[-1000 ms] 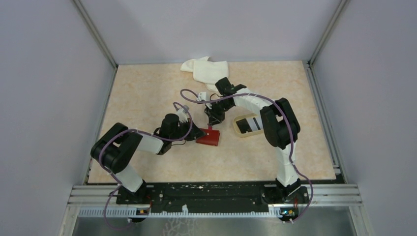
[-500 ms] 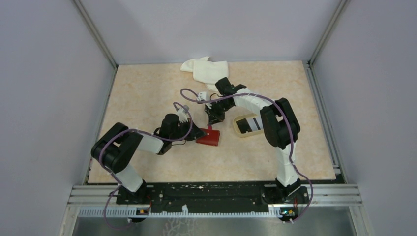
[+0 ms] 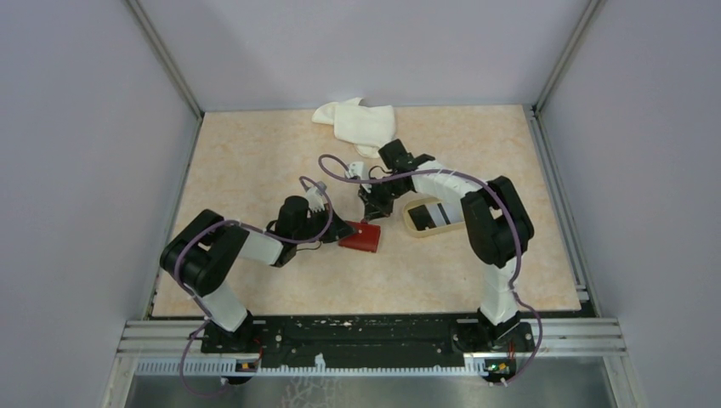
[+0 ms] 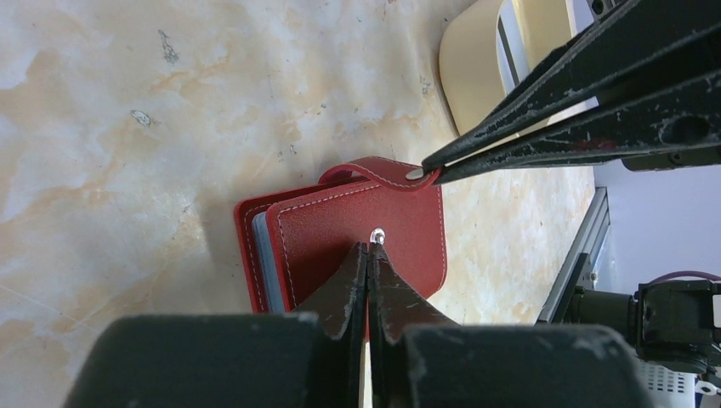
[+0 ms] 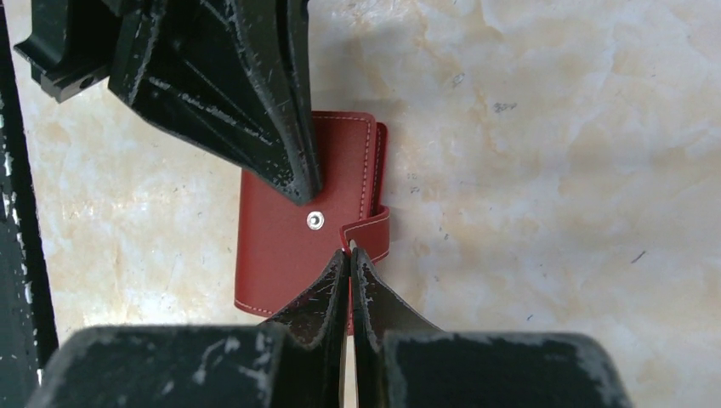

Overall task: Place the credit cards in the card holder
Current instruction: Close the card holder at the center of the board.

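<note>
Pale grey walls close in a beige marbled table (image 3: 255, 170), and near its middle lies the small dark red leather-like card holder (image 3: 363, 239), flat on the surface, with both arms bent in over it. Standing here I can see the left gripper (image 4: 371, 248) reaching in from the left. Its two black fingers (image 4: 344, 285) are pressed right together with nothing between them, and their tips rest on the front cover just beside the little round metal stud (image 4: 377, 232). The right gripper (image 5: 349, 251) comes down from the far side, its jaws also closed tight. Their tips meet the free end of the red snap tab (image 4: 374, 168), which arches up off the cover in a loop. Whether the tab is actually pinched or only touched, I cannot tell. At the holder's open edge a thin pale blue layer shows between the red covers. Just to the right of the card holder, close but not touching, sits a beige rounded-rectangle tray (image 3: 411, 223) with something flat, pale and dark-banded lying in it. I cannot make out what that is. At the far edge of the table, well apart from all this, a crumpled white cloth (image 3: 361, 123) lies in a heap.
</note>
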`<state>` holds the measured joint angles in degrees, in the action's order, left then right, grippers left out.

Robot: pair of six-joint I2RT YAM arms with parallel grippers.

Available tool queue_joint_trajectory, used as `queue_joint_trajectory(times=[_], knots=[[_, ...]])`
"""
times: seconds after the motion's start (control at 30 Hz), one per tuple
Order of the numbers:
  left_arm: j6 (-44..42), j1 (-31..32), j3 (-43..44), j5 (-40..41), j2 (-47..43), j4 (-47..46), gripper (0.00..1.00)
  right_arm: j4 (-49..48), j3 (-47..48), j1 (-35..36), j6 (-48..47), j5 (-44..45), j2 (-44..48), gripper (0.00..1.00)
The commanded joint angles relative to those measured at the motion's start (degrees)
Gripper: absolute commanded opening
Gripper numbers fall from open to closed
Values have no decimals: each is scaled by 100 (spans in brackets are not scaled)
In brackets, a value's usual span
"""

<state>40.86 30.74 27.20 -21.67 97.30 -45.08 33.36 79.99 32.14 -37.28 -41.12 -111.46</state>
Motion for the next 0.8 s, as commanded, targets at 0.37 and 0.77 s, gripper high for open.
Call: queue_joint_trajectory(times=[0.37, 0.77], knots=[[-184, -29, 40, -29, 314, 520, 1, -958, -690, 374, 874, 54, 664, 0], [-182, -27, 7, -36, 308, 457, 1, -1066, -888, 454, 1086, 216, 594, 0]])
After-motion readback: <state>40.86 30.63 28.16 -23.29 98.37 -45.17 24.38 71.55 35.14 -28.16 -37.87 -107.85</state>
